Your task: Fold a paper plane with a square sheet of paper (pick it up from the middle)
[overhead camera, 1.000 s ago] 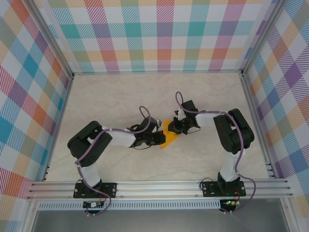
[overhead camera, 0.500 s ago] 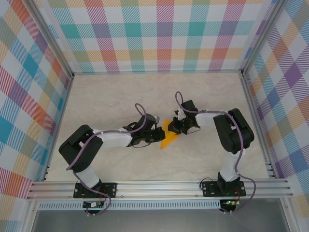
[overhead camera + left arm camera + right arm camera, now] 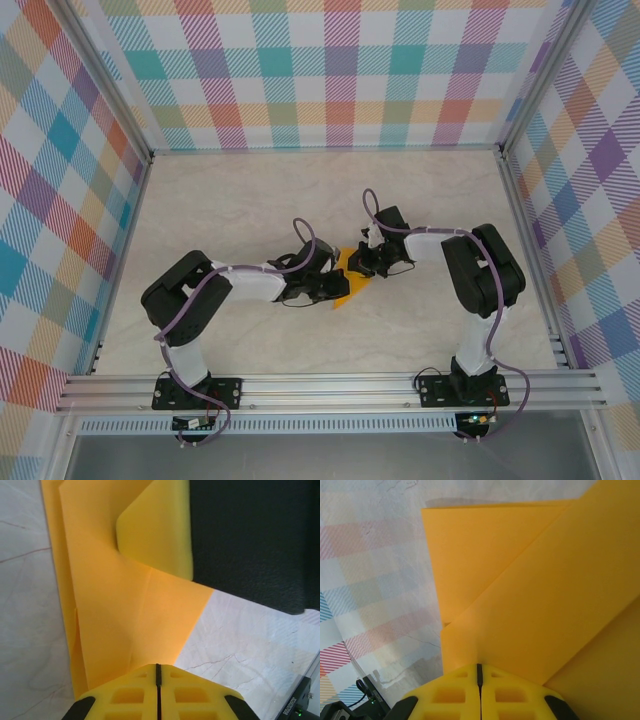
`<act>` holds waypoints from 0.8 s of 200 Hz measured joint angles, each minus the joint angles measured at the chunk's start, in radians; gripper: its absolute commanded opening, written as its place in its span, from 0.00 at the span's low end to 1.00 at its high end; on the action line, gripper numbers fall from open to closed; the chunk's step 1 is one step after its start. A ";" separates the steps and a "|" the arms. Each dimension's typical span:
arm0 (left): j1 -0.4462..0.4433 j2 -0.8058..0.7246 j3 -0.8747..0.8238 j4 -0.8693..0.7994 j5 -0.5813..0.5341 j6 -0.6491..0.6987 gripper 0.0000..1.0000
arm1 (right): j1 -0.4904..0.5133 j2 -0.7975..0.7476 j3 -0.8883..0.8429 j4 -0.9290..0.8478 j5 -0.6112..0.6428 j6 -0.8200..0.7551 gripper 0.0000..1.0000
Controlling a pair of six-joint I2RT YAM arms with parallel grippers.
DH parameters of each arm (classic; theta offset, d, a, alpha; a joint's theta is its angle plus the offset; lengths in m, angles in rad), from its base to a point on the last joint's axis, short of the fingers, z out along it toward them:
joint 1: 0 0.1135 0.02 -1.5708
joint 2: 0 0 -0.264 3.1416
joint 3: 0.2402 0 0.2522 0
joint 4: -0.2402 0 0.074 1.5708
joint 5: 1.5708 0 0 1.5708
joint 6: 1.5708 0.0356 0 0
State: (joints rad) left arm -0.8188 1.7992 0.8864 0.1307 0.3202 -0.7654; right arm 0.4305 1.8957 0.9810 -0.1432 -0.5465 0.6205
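The orange-yellow sheet of paper (image 3: 349,282) lies creased and folded on the table between the two arms, with overlapping layers (image 3: 545,595). My left gripper (image 3: 333,288) is shut, its yellow tips (image 3: 158,666) resting on the paper's left part (image 3: 125,610). My right gripper (image 3: 363,264) is also shut, its tips (image 3: 479,666) down on the paper's upper right part. No paper shows in the seam between either pair of jaws. The right gripper's black body (image 3: 250,540) sits over the folded paper.
The pale marble table (image 3: 250,200) is walled by plaid panels (image 3: 340,70) at the back and both sides. An aluminium rail (image 3: 330,385) with both arm bases runs along the near edge. Open tabletop lies behind and to either side of the paper.
The left arm's elbow swung out to the left and came back; its gripper stayed at the paper's left edge. The right arm and the paper have hardly moved.
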 measured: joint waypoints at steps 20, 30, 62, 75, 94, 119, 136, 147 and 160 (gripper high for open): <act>-0.002 0.005 0.000 -0.019 -0.008 0.000 0.07 | 0.000 0.001 0.003 -0.005 0.002 0.000 0.06; -0.003 0.006 0.000 -0.028 -0.012 0.000 0.07 | 0.000 0.001 0.003 -0.006 0.003 0.000 0.06; -0.004 0.006 -0.006 -0.024 -0.015 -0.001 0.07 | 0.000 0.002 0.007 -0.012 0.004 0.000 0.06; -0.004 0.006 -0.012 -0.021 -0.014 -0.003 0.07 | 0.000 0.002 0.008 -0.014 0.006 0.000 0.06; -0.004 0.006 -0.019 -0.013 -0.014 -0.009 0.07 | 0.000 0.002 0.009 -0.015 0.007 0.000 0.06; -0.004 0.005 -0.038 0.020 -0.014 -0.030 0.07 | 0.000 0.005 0.013 -0.020 0.006 0.000 0.06; -0.004 0.001 -0.053 0.043 -0.015 -0.047 0.07 | 0.000 0.006 0.017 -0.026 0.006 0.000 0.06; -0.005 -0.002 -0.061 0.056 -0.016 -0.058 0.08 | 0.000 0.007 0.018 -0.028 0.006 0.000 0.06; -0.005 -0.006 -0.067 0.061 -0.016 -0.071 0.08 | 0.000 0.008 0.020 -0.031 0.005 0.000 0.06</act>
State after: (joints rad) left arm -0.8234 1.7927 0.8196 0.1917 0.3042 -0.8360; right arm 0.4305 1.9038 1.0012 -0.1741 -0.5411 0.6201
